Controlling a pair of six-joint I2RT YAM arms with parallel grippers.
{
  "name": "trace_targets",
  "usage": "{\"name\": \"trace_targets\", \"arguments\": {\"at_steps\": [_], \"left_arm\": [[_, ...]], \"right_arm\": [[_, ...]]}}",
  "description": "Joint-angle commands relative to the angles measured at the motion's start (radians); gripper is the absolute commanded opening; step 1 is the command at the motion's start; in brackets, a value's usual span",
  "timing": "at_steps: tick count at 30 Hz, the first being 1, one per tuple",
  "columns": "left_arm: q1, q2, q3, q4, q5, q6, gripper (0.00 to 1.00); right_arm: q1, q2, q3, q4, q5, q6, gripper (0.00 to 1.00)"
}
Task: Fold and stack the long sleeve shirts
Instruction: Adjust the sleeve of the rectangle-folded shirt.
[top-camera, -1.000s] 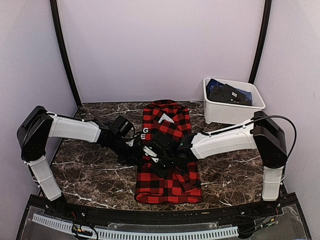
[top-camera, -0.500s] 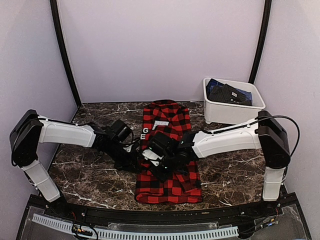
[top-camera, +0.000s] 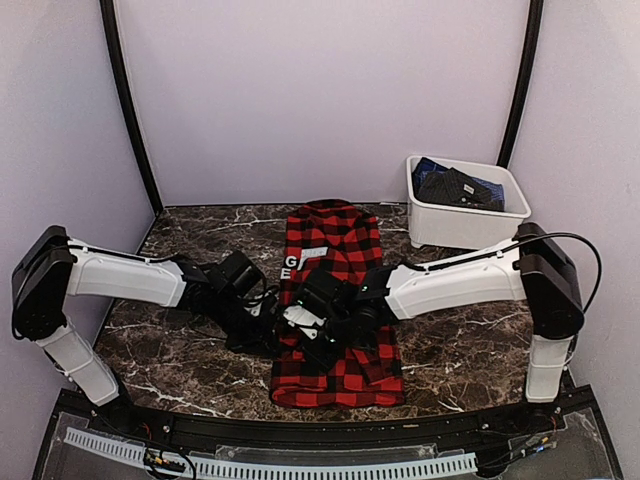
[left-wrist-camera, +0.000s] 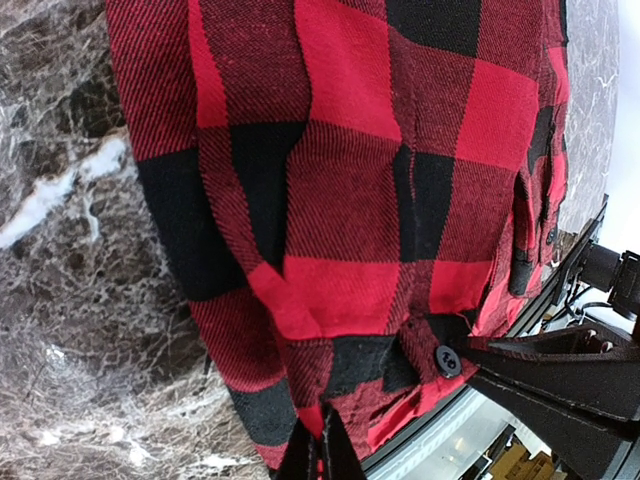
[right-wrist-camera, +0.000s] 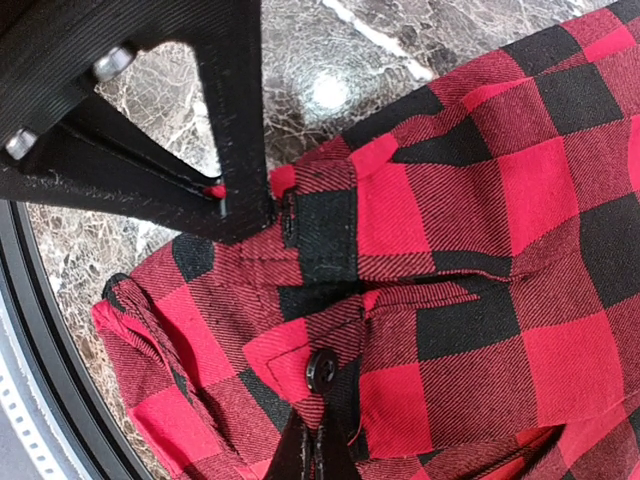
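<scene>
- Left jaws: pressed fully together, nipping a red edge of the flannel shirt (top-camera: 335, 375). The right wrist view shows a sliver of red cloth caught between the tips.
- Right jaws: also fully closed, tips pinching the cloth just beside a black button (right-wrist-camera: 321, 369).
- Writing: white letters "G" over "E" (top-camera: 290, 266) show at the shirt's left edge. The white neck label (top-camera: 320, 253) is too small to read.
- Shirt position: red-and-black check, lying as a long strip mid-bench (top-camera: 170, 350), collar end far, the other end near the arm bases. Both jaws meet at its left edge, towards the near end, close together.
- Surroundings: white tub (top-camera: 470, 225) at the far right corner, well apart from the shirt, holding dark garments (top-camera: 455, 187).
- Obstruction: both wrists cover the shirt's middle in the top view.
</scene>
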Motion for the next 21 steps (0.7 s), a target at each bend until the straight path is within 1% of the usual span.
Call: {"name": "trace_targets", "arguments": {"at_steps": [1,4,6,8,10,11,12,13,14,17,19,21], "left_arm": [[-0.029,-0.043,-0.02,0.028,0.008,-0.005,0.0],[-0.03,-0.045,-0.029,0.03,0.007,-0.006,0.0],[-0.032,-0.045,-0.032,0.03,0.009,-0.005,0.0],[-0.035,-0.046,-0.031,0.025,0.007,-0.001,0.1],[-0.036,-0.056,-0.027,0.009,-0.006,0.007,0.25],[-0.036,-0.069,-0.022,0.002,-0.024,0.01,0.29],[-0.035,-0.077,-0.02,-0.011,-0.034,0.015,0.36],[-0.035,-0.094,-0.013,-0.02,-0.061,0.017,0.39],[-0.032,-0.103,-0.008,-0.037,-0.075,0.023,0.42],[-0.017,-0.138,0.023,-0.059,-0.148,0.036,0.45],[0.006,-0.151,0.034,-0.048,-0.165,0.042,0.45],[0.031,-0.15,0.049,-0.03,-0.164,0.057,0.44]], "right_arm": [[0.011,-0.03,-0.019,-0.007,-0.006,0.013,0.0],[0.01,-0.043,-0.032,0.005,-0.01,0.018,0.06],[0.011,-0.063,-0.038,0.012,0.001,0.021,0.13],[0.005,-0.086,-0.042,0.017,0.021,0.025,0.25],[-0.013,-0.118,-0.044,0.025,0.026,0.032,0.37],[-0.029,-0.141,-0.046,0.033,0.024,0.039,0.43],[-0.046,-0.164,-0.051,0.048,0.018,0.048,0.48],[-0.068,-0.189,-0.056,0.063,0.013,0.057,0.51],[-0.092,-0.214,-0.064,0.085,0.007,0.069,0.53],[-0.172,-0.267,-0.079,0.166,-0.004,0.113,0.54],[-0.229,-0.271,-0.065,0.213,-0.018,0.151,0.52],[-0.272,-0.256,-0.032,0.249,-0.037,0.18,0.47]]}}
